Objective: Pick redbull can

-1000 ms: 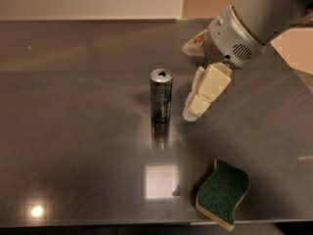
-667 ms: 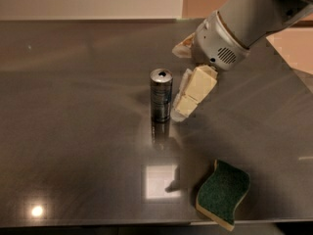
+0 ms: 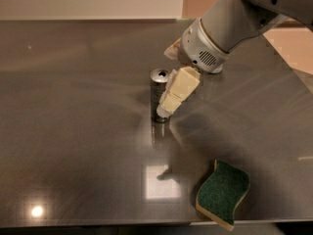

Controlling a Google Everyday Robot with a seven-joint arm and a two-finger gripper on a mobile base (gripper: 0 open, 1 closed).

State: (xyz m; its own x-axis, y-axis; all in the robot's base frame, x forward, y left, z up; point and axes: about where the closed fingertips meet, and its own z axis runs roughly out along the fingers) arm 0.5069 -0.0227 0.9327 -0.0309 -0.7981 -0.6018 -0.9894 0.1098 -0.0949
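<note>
The redbull can [image 3: 157, 93] stands upright near the middle of the dark table [image 3: 73, 131]. It is tall, slim and silver-grey, with a shiny top and a tab hole. My gripper [image 3: 165, 97] comes in from the upper right on a white and grey arm [image 3: 230, 23]. Its near cream finger [image 3: 176, 91] is in front of the can's right side and covers part of it. The far finger [image 3: 172, 48] shows behind the can. The can stands between the two fingers, and its base rests on the table.
A green sponge with a yellow underside [image 3: 222, 192] lies near the table's front edge at the right. The table's right edge [image 3: 293, 67] runs diagonally behind the arm. Bright light reflections show on the table surface at the front.
The gripper has moved left, from beside the can's right side to around it. The near finger now overlaps the can. The can and the sponge have not moved.
</note>
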